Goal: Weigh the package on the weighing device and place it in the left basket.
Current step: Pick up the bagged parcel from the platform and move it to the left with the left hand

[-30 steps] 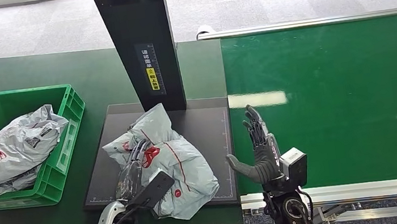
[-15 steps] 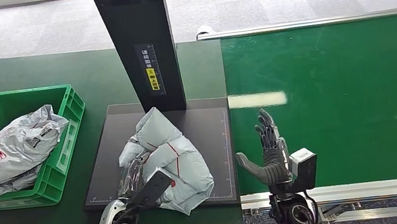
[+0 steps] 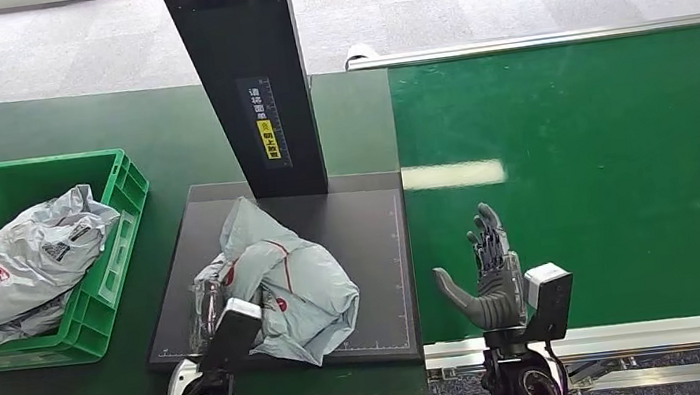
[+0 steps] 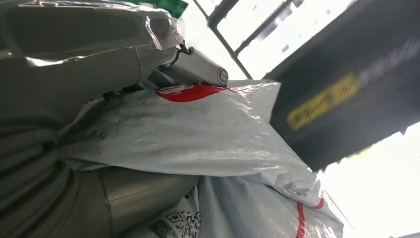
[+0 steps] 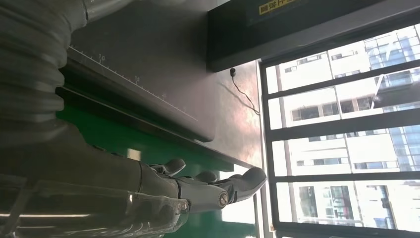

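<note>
A crumpled grey package [image 3: 286,281] with red print lies on the black weighing plate [image 3: 370,225], toward its left front. My left hand [image 3: 211,310] grips the package's left edge. In the left wrist view the thumb and fingers [image 4: 74,64] wrap around the grey bag [image 4: 213,134]. The green basket [image 3: 121,256] stands left of the plate. My right hand [image 3: 492,276] is upright with its fingers apart and holds nothing, over the near edge of the belt, right of the plate. The right wrist view has the same hand [image 5: 198,191] beside the plate's edge [image 5: 158,74].
Grey bags [image 3: 22,263] fill the basket and spill over its left side. A black column [image 3: 251,79] with a yellow label rises from the back of the plate. The green conveyor belt [image 3: 603,156] stretches right, with a metal rail along its near edge [image 3: 645,333].
My left hand has lifted the package's left edge, and the bag has bunched up. My right hand has moved right and toward me, away from the package.
</note>
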You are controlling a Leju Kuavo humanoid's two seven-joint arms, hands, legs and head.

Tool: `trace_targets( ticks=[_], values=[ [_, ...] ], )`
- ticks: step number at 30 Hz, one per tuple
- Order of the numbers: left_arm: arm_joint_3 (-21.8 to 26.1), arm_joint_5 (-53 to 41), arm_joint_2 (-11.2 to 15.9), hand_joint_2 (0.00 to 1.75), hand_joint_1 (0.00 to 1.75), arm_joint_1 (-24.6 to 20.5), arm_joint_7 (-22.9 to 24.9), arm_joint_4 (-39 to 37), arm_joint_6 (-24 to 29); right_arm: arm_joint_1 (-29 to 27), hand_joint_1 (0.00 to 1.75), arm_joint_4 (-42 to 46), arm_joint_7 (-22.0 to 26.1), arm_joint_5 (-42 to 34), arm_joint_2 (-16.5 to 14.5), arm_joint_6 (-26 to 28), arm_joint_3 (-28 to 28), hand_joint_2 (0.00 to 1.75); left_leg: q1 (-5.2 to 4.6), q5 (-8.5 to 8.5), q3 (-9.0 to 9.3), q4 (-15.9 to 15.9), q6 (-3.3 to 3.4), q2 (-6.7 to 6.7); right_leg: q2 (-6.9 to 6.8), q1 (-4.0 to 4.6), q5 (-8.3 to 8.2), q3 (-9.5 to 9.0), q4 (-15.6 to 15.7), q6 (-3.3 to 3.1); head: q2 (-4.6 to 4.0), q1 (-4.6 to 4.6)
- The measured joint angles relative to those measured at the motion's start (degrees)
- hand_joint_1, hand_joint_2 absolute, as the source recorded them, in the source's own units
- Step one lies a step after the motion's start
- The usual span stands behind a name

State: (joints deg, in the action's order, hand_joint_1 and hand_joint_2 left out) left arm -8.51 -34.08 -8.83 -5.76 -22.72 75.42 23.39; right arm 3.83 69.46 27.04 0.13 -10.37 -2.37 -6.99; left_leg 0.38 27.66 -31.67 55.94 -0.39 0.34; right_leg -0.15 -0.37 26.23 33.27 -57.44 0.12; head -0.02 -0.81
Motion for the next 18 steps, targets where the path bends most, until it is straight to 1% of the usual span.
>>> trace_targets(
  ticks=[2,5,7,9,12,18],
  values=[
    [0.43,1.48,-0.03,1.75,1.75,0.76,-3.83,2.69,4.01,-0.21,0.0,0.02,0.01,-0.56,0.02,0.48,0.05,1.75,0.0,0.0,-0.05,0.0,0.0,-0.01,0.0,0.0,0.0,0.05,0.0,0.0,0.0,-0.01],
    [0.56,0.51,0.02,1.75,1.75,1.56,-8.23,7.1,9.64,-0.25,0.0,-0.01,0.09,-1.39,0.03,0.83,0.08,1.75,0.0,0.0,-0.09,0.0,0.0,-0.01,0.0,0.0,0.01,0.09,0.0,0.0,0.0,0.0],
    [0.34,-1.96,0.18,1.75,1.75,1.68,-9.37,9.78,12.76,-0.24,0.0,-0.13,0.22,-1.68,0.03,1.09,0.03,1.75,0.0,0.0,-0.1,0.0,0.0,-0.01,-0.01,0.0,0.01,0.09,0.0,0.0,0.0,-0.01],
    [0.14,-6.07,0.41,1.75,1.75,1.4,-9.4,11.85,14.91,-0.22,0.0,-0.39,0.38,-1.78,0.02,1.28,-0.15,1.75,0.0,0.0,-0.1,0.0,0.0,-0.02,-0.01,0.0,0.0,0.08,0.0,0.0,0.0,0.0],
    [0.42,-12.19,0.58,1.75,1.75,-0.12,-9.31,13.32,16.0,-0.07,0.0,-0.98,0.61,-1.94,-0.02,1.4,-0.63,1.75,0.0,-0.01,-0.08,0.0,0.0,-0.03,-0.01,0.0,0.0,0.05,0.0,0.0,0.0,0.01],
    [1.27,-14.77,0.75,1.75,1.75,-2.34,-9.18,13.94,16.15,0.24,0.0,-1.99,0.84,-2.28,-0.03,1.43,-1.34,1.75,0.0,-0.01,-0.06,0.0,0.0,-0.03,-0.01,0.0,-0.01,0.05,0.0,0.0,0.0,-0.01]
  ],
)
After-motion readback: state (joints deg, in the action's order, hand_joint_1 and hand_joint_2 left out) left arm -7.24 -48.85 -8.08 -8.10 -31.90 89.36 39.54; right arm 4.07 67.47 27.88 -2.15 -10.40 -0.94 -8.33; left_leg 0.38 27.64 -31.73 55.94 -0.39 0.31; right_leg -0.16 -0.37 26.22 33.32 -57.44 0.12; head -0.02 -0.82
